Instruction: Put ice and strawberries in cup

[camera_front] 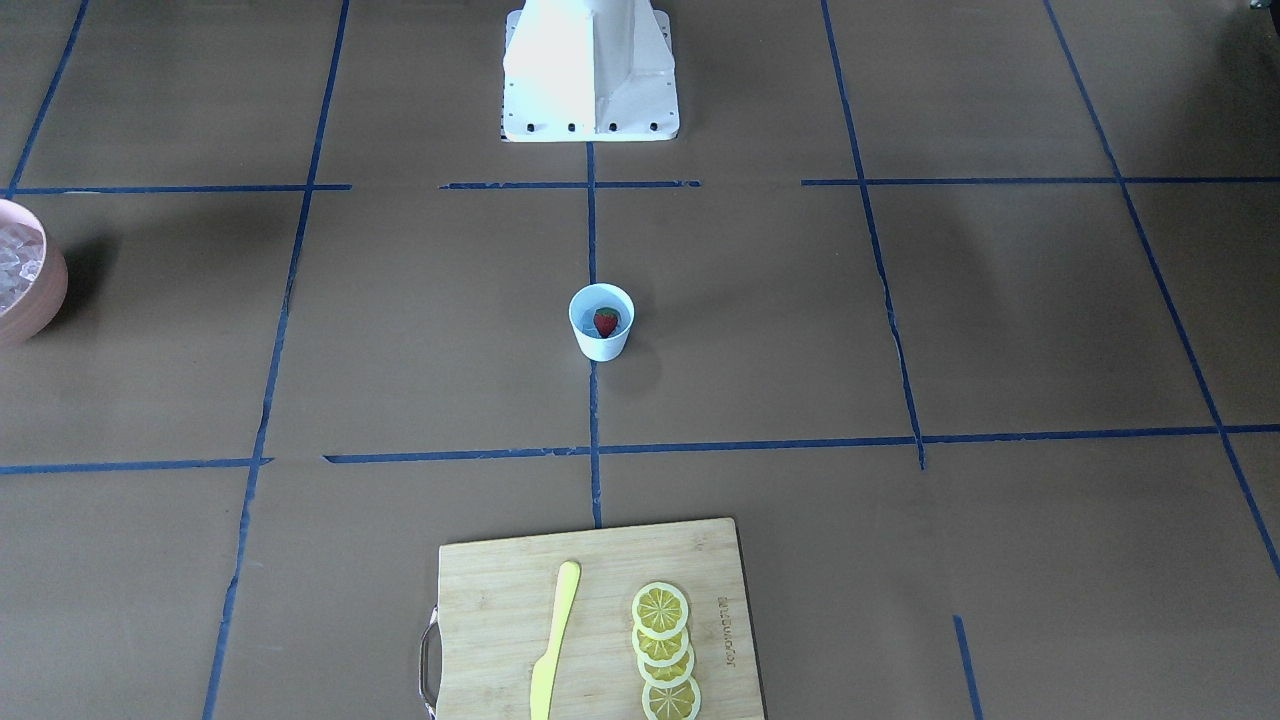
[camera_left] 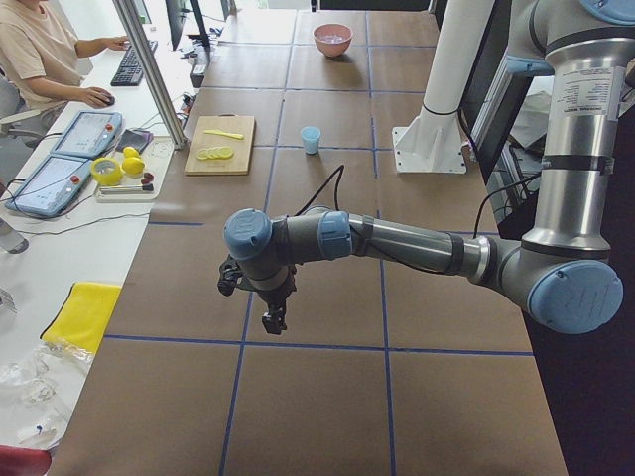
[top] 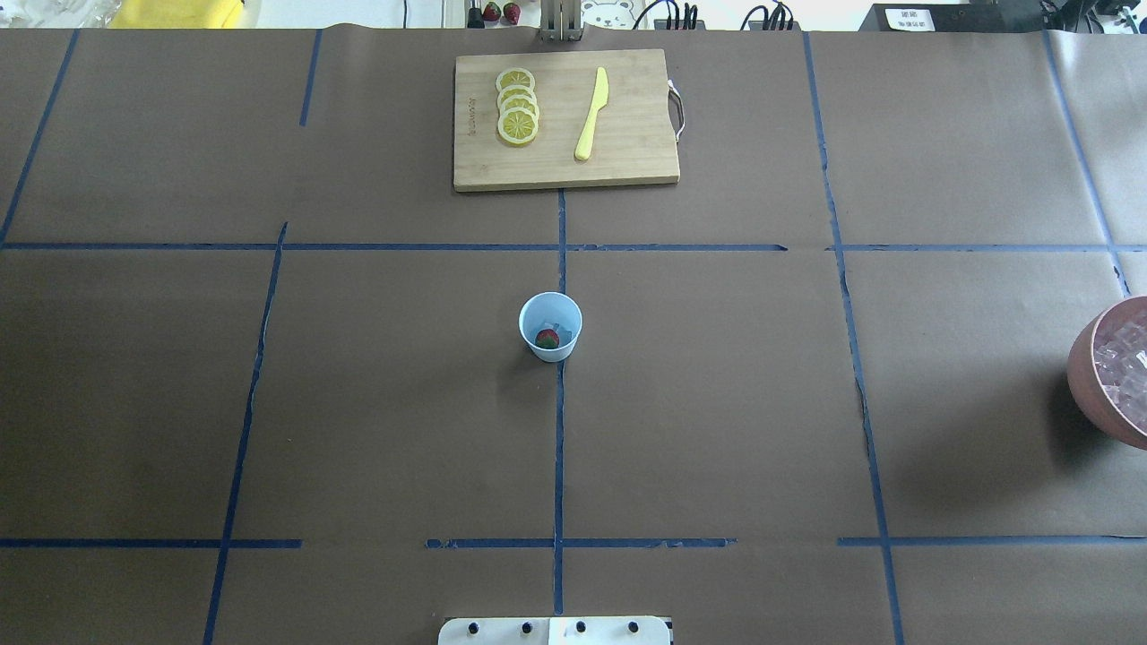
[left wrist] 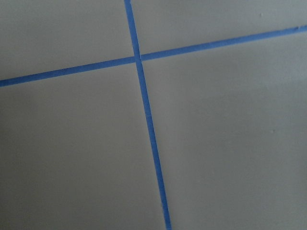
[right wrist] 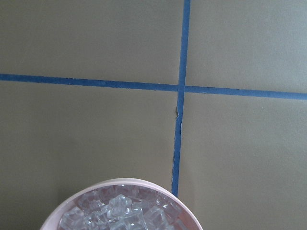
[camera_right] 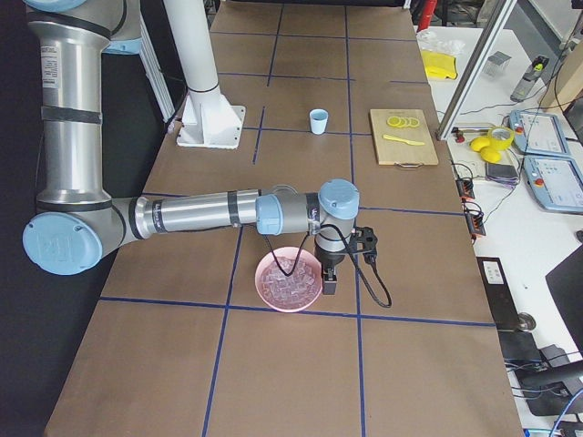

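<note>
The white cup (camera_front: pixel 601 345) stands at the table's middle, also in the overhead view (top: pixel 550 349). A dark-red strawberry (camera_front: pixel 605 321) lies inside it (top: pixel 547 338), with a pale ice cube (top: pixel 562 328) beside it. More ice (right wrist: pixel 120 213) fills the pink bowl (right wrist: pixel 120 181) at my right end (top: pixel 1086 376). My right gripper (camera_right: pixel 328 284) hangs at that bowl's edge, seen only from the side; I cannot tell whether it is open or shut. My left gripper (camera_left: pixel 274 319) hovers over bare table far from the cup; I cannot tell its state.
A wooden cutting board (top: pixel 627 161) at the far side holds several lemon slices (top: pixel 517 106) and a yellow knife (top: pixel 591 114). Blue tape lines cross the brown table. The robot's white base (camera_front: pixel 590 80) stands at my side. An operator (camera_left: pixel 45 55) sits beyond the table.
</note>
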### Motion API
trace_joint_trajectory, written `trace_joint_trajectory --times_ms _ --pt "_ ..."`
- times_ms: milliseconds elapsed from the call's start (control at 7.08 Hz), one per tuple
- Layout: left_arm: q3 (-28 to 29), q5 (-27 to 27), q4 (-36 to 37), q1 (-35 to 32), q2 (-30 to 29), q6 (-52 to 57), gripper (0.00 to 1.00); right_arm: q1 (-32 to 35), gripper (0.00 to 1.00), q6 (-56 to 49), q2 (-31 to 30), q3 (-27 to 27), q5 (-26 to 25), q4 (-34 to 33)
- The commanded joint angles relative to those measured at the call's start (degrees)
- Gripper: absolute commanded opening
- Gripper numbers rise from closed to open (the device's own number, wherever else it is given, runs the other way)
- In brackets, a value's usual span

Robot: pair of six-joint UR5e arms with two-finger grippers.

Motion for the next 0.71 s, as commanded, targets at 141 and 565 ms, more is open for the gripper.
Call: trace_joint_trajectory --times_ms 141,565 --pt "-0.8 0.1 -0.3 0.1 1.2 -1.6 1.00 -0.1 1.00 -0.1 0.2 0.3 -0.1 0.1" --pt "-3.0 0.1 -0.3 -0.1 4.9 -1.5 1.00 -0.1 1.00 0.0 -2.2 4.3 -0.1 0.0"
